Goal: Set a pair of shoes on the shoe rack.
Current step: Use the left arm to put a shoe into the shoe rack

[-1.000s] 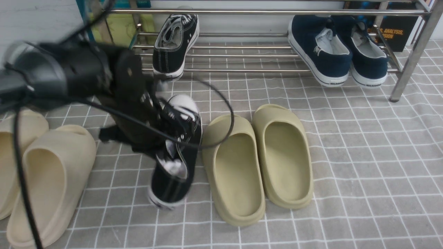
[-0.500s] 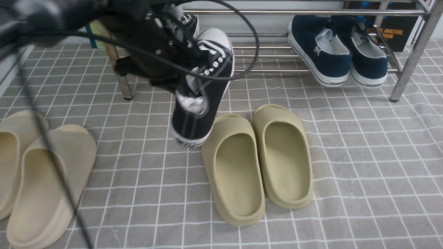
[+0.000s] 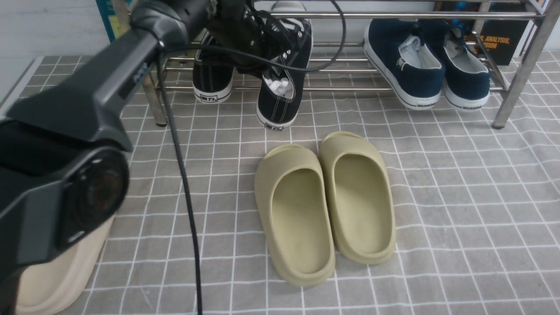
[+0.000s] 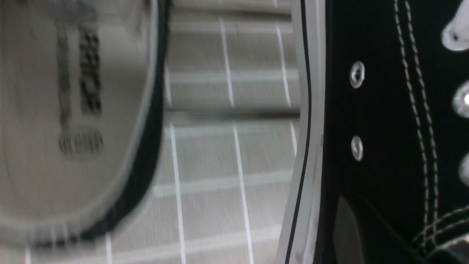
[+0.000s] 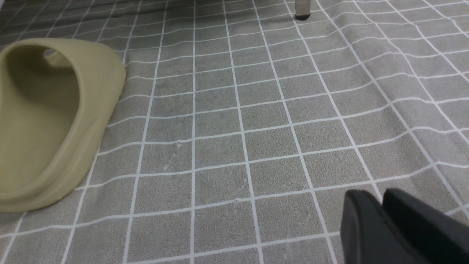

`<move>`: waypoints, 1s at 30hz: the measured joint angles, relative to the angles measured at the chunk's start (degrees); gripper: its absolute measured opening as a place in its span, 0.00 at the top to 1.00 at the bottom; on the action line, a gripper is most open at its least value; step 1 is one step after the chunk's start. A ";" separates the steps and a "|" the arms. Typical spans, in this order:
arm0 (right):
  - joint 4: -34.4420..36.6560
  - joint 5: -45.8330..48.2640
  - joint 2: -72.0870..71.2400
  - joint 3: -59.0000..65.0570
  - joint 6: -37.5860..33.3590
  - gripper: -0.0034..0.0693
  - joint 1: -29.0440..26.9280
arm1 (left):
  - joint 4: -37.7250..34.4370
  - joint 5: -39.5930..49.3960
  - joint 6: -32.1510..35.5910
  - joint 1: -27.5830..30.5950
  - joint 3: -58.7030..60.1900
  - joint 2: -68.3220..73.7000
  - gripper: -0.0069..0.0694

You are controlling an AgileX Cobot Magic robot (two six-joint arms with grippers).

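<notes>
One black sneaker (image 3: pixel 213 81) rests on the lower bars of the silver shoe rack (image 3: pixel 341 89), heel toward me. My left gripper (image 3: pixel 267 65) is shut on the second black sneaker (image 3: pixel 282 105). That sneaker hangs tilted, toe up under the rack's top bar, heel out past the front bar above the floor. In the left wrist view the held sneaker's side (image 4: pixel 381 110) fills the right, with the other sneaker's heel (image 4: pixel 73 110) blurred beside it. My right gripper (image 5: pixel 381 200) shows only in its wrist view, fingers together, empty, low over the mat.
Two navy slip-ons (image 3: pixel 426 65) sit on the rack's right half. A pair of olive slippers (image 3: pixel 326 201) lies mid-floor on the grey checked mat, one of them also in the right wrist view (image 5: pixel 55 121). A cream slipper (image 3: pixel 57 280) peeks out under my left arm. A rack leg (image 3: pixel 516 83) stands at right.
My left arm has lifted the black sneaker off the floor beside the olive slippers and carried it up and forward to the rack, next to its mate.
</notes>
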 joint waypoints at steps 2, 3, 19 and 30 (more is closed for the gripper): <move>0.00 0.00 0.00 0.00 0.00 0.80 0.00 | 0.94 -1.92 -1.45 0.00 -0.85 1.45 0.93; 0.00 0.00 0.00 0.00 0.00 0.80 0.00 | 1.18 -2.85 -2.07 0.06 -0.94 1.99 0.93; 0.00 0.00 0.00 0.00 0.00 0.78 0.00 | 2.82 -10.53 -5.65 0.23 -1.82 2.85 0.47; 0.00 0.00 0.00 0.00 0.00 0.76 0.00 | -0.50 7.96 0.18 -0.45 -2.47 -4.47 0.61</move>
